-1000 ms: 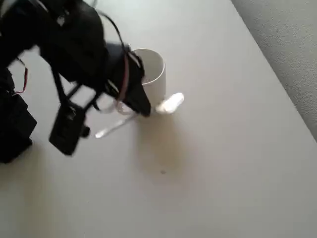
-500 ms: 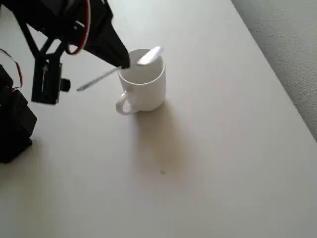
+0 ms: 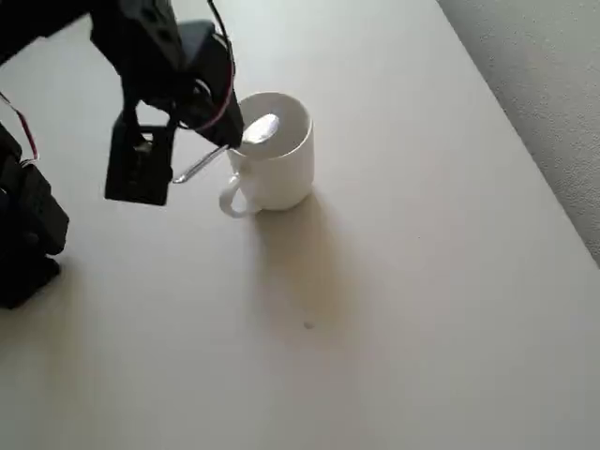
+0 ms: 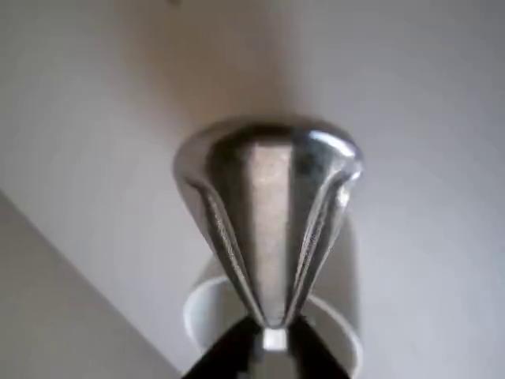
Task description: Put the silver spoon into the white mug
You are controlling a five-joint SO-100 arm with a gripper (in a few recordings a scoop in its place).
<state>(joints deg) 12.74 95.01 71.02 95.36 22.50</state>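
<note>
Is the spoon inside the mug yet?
Not yet. The end effector grips the spoon; its bowl hangs over the mug mouth, and the handle sticks out past the rim to the left.

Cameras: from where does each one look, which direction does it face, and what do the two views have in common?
Overhead view: sits above the table, faces down; the black arm and its gripper show at upper left, holding the silver spoon over the white mug.
Wrist view: rides on the gripper, faces along the fingers; the spoon's bowl is close up, the mug behind it.
Shared: spoon, mug, gripper, table.
</note>
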